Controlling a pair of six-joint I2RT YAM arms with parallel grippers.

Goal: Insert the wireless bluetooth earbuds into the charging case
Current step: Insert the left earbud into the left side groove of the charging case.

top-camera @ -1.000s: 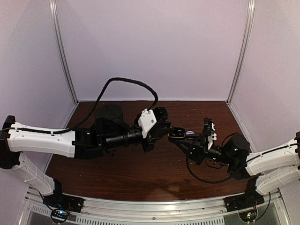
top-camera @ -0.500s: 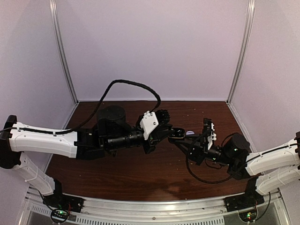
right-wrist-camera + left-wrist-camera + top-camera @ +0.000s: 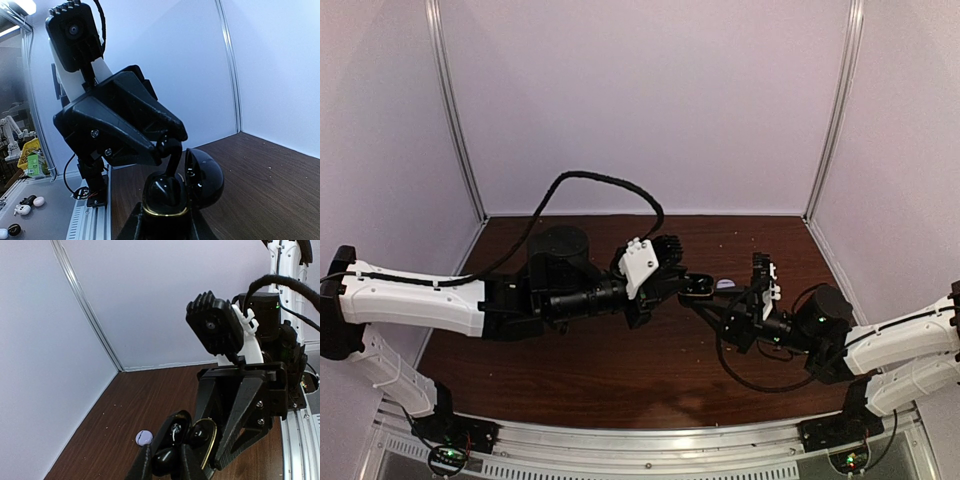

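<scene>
The two arms meet in the air over the middle of the brown worktop [image 3: 620, 370]. The right gripper [image 3: 162, 227] points left, roughly level. Its jaws squeeze the bottom half of a small black charging case [image 3: 161, 192], one on each side. The case has a thin gold ring [image 3: 162, 211] around it. Its round lid [image 3: 202, 177] is open and leans back toward the far right corner of the worktop.

The left gripper [image 3: 167, 142] comes in from the other side, right on top of the case. Its jaws pinch a tiny black earbud [image 3: 172, 155]. The low end of the earbud reaches the open top of the case. I cannot tell if it sits in its hole.

From above, the two grippers almost touch, and the case shows as a small dark lump between them.

A small pale purple round thing [image 3: 144, 438] lies on the worktop near the middle, a bit to the right, just beside the held case. It is too small to tell what it is.
</scene>
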